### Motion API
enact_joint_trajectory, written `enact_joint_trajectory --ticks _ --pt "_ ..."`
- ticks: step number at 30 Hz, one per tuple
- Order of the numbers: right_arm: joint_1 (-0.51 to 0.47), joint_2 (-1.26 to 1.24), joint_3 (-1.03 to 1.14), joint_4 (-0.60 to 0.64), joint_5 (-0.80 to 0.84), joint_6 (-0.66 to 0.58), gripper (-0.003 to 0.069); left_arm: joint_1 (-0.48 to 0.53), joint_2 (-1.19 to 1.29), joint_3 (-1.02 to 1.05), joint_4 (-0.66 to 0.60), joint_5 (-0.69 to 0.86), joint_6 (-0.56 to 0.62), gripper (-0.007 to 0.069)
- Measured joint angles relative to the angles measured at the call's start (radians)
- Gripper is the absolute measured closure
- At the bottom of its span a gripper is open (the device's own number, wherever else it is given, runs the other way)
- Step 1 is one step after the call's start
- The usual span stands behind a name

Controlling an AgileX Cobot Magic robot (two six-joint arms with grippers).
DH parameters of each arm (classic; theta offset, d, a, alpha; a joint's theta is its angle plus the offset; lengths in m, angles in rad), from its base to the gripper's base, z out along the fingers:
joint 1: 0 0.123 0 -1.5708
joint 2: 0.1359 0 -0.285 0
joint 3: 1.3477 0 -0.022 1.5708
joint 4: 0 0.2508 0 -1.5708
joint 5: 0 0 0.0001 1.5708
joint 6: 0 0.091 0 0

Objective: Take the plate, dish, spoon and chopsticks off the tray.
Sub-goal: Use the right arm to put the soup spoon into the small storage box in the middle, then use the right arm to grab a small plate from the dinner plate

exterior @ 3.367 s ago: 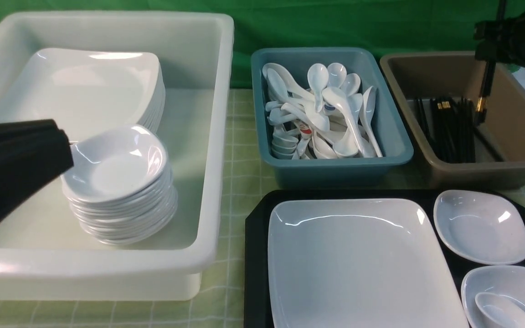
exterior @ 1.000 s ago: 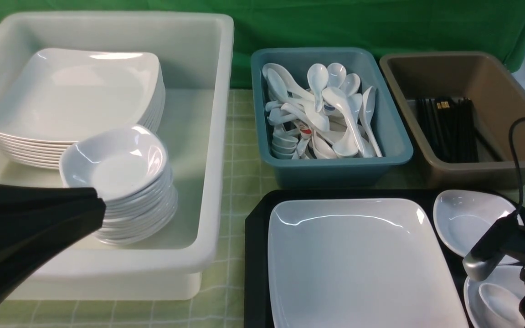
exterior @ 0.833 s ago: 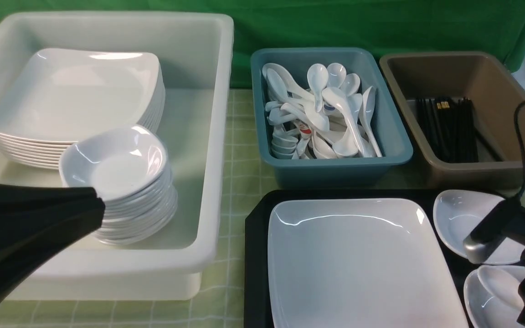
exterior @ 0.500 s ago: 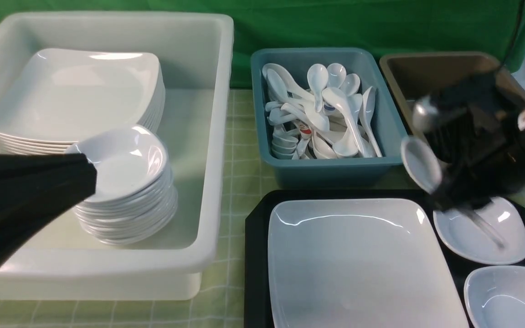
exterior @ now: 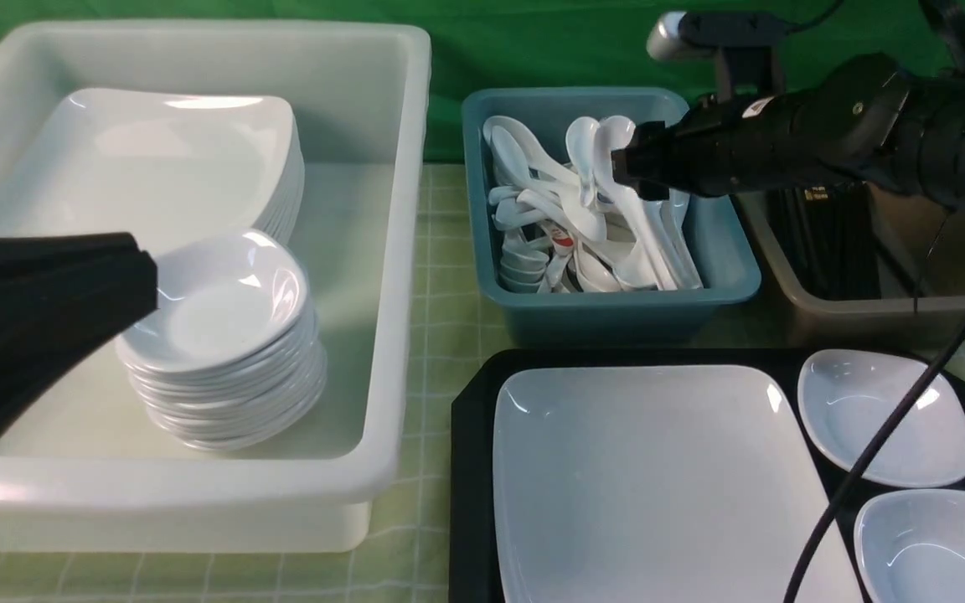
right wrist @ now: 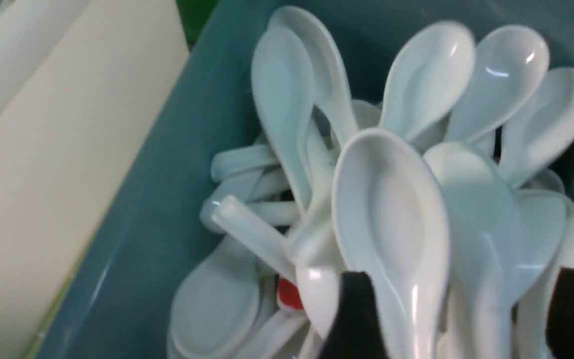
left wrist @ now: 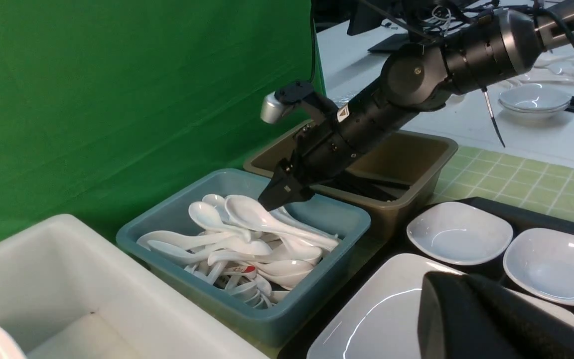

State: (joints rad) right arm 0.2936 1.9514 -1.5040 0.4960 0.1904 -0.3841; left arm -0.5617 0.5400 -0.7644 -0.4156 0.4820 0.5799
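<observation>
Right gripper (exterior: 623, 163) hangs over the teal tub (exterior: 616, 314), jaws spread wide, the spoon (right wrist: 391, 224) lying on the spoon pile (exterior: 566, 226) between them. Left gripper (exterior: 114, 285): jaws shut.

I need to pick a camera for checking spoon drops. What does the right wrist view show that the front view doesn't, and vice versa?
Only the right wrist view: the right gripper open, with its fingers apart and a spoon lying between them on the pile.
Only the front view: the tray with the plate and two dishes, and the brown tub.
Both: the teal tub of spoons and the white tub's edge.
</observation>
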Motion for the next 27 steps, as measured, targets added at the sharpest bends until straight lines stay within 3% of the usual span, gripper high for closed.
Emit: enact_joint_trajectory --ticks 2,5,7,8,10,13,16,21,27 --pt "-0.017 -0.03 -0.007 -0.039 0.077 0.0 0.011 0.0 0.0 0.0 0.004 0.013 0.0 0.0614" --pt "-0.028 -0.115 -0.007 -0.154 0.278 0.026 0.0166 0.0 0.0 0.0 0.012 0.034 0.0 0.0614" --pt "-0.014 -0.213 -0.002 -0.297 0.52 0.105 0.0216 0.0 0.0 0.0 0.023 0.038 0.0 0.0614" --pt "-0.012 -0.222 0.0 -0.326 0.539 0.112 0.0222 0.0 0.0 0.0 0.026 0.038 0.0 0.0614" --pt "0.036 -0.34 0.075 -0.496 0.762 0.199 0.0241 0.0 0.0 0.0 0.05 0.036 0.0 0.0614" --pt "0.105 -0.473 0.271 -0.598 0.917 0.256 0.0246 0.0 0.0 0.0 0.07 0.03 0.0 0.0614" --pt "0.13 -0.57 0.522 -0.616 0.898 0.285 0.0208 0.0 0.0 0.0 0.071 0.029 0.001 0.0614" --pt "0.13 -0.591 0.77 -0.626 0.724 0.314 0.0135 0.0 0.0 0.0 0.066 0.028 0.001 0.0614" --pt "0.13 -0.592 0.87 -0.626 0.53 0.34 0.0124 0.0 0.0 0.0 0.055 0.028 0.001 0.0614"
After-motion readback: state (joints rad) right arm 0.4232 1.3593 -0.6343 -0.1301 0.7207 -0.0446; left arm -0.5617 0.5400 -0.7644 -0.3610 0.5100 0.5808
